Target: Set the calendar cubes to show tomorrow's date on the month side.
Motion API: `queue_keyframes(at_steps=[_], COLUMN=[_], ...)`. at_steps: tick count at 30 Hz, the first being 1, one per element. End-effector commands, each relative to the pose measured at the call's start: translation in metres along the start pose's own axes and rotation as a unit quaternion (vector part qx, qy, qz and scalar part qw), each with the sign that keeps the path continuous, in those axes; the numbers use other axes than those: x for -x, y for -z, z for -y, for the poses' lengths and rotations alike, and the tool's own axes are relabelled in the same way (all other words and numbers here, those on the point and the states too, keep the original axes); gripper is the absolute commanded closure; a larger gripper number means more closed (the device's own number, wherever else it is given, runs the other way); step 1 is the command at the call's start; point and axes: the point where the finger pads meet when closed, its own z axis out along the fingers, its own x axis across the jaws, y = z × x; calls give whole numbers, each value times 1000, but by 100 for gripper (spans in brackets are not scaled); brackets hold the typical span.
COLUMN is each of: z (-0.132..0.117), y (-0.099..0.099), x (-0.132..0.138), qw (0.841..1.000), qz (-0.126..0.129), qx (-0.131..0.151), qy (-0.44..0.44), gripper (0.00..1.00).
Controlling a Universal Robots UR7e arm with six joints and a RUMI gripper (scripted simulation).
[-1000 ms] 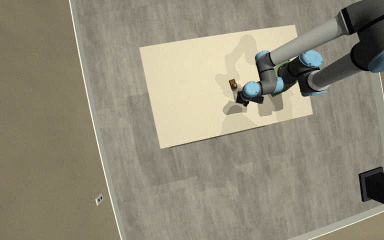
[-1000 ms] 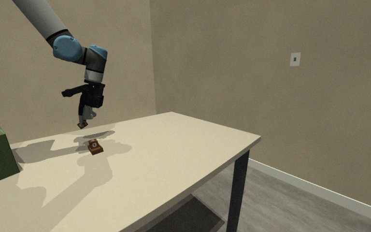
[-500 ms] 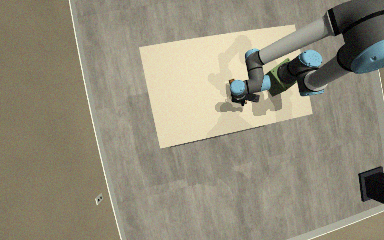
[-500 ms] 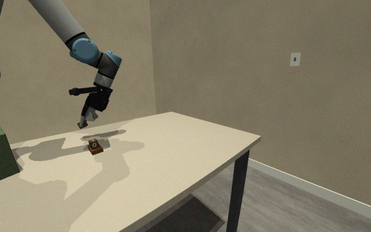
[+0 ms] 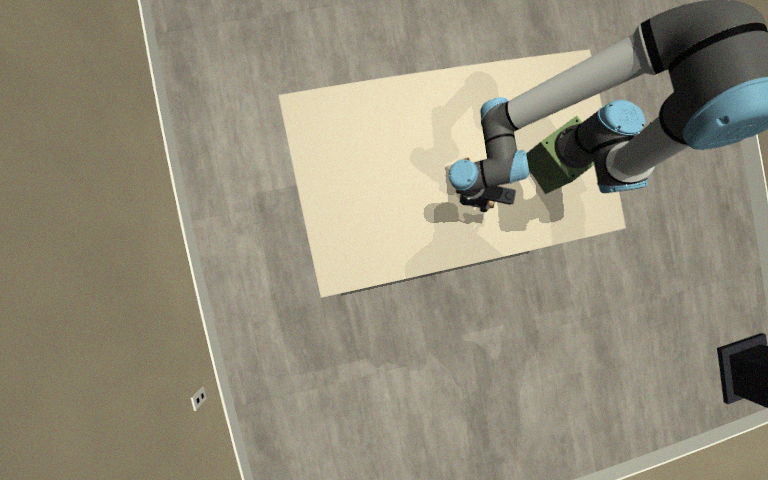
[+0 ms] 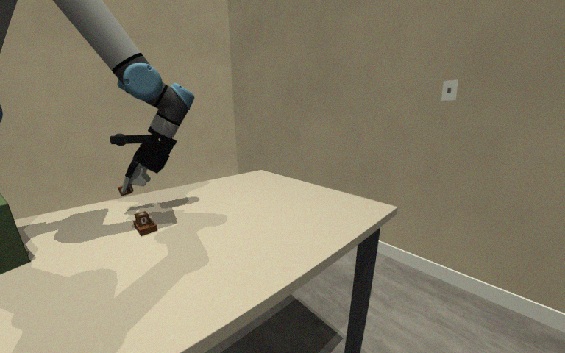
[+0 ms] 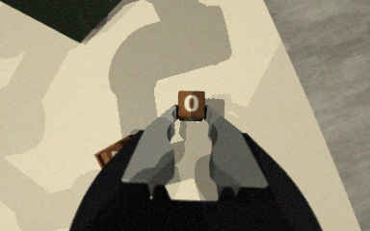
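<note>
- The cube (image 7: 191,105) is brown wood with a white "0" on the face toward the wrist camera; the digit reads upright there.
- The gripper (image 7: 192,126) pinches that cube between its two grey fingertips, one on each side face. In the exterior view the gripper (image 6: 129,183) hangs tilted above the table (image 6: 291,216), and the cube (image 6: 125,190) is clear of the surface.
- The tray (image 6: 145,226) is a small brown holder lying on the table, near the held cube and nearer the exterior camera. A second cube (image 6: 142,217) sits in it, showing a pale round mark I cannot read for certain.
- From the wrist view only a corner of the tray (image 7: 112,154) shows, to the lower left of the held cube, behind the left finger.
- Around the tray the cream top runs wide toward the far edge and the corner over the dark leg (image 6: 361,291). The green block (image 6: 9,237) under the arm's base stands well apart from the tray, at the table's end.
- From the top view the wrist joints cover the tray and both cubes; only brown specks show by the gripper (image 5: 485,204).
- The month's name and the other cube faces are too small or turned away to make out.
- The arm (image 6: 104,33) is cut off by the exterior frame's top.
</note>
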Motion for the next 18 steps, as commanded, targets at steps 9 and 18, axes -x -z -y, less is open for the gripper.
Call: queue_keyframes(at_steps=[9,18], z=[-2,-2], y=[1,1], x=[0,0], qw=[996,995], qz=[0,-1], qx=[-88,-96], qy=[0,0], gripper=[90,90])
